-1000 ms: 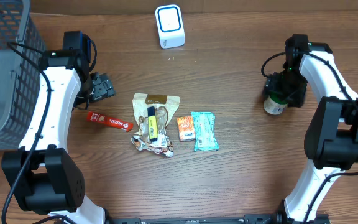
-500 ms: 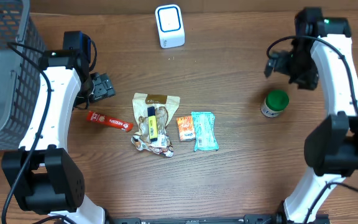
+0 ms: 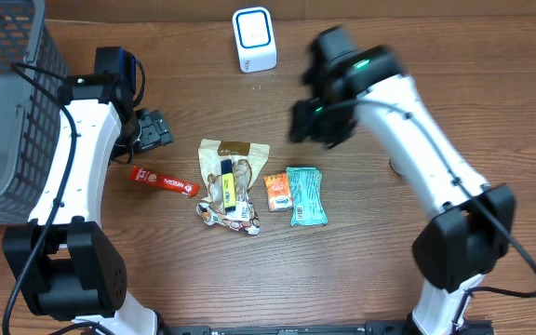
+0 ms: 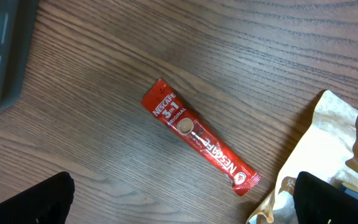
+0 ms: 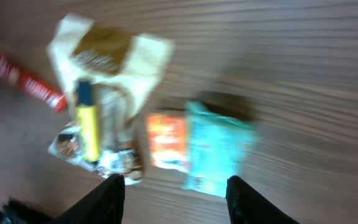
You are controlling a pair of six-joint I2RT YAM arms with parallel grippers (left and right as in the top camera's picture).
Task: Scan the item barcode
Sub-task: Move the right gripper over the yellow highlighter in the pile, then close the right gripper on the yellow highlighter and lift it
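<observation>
Overhead, nearest the robot, a flat teal plastic packet (image 3: pixel 306 195) lies on the brown wooden surface (image 3: pixel 389 251). Its long side runs near to far, just beside a small orange packet (image 3: pixel 278 192). Right tool (image 5: pixel 174 182) hangs blurred above them, fingers spread, holding nothing. Left tool (image 4: pixel 182 202) is spread wide above a slanted red coffee stick (image 4: pixel 199 142). Farthest stands a white box scanner (image 3: pixel 254 39).

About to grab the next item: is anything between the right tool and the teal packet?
Nothing visible does. The right tool hangs in the air near the teal packet with only clear space between them; the orange packet lies close beside it.
</observation>
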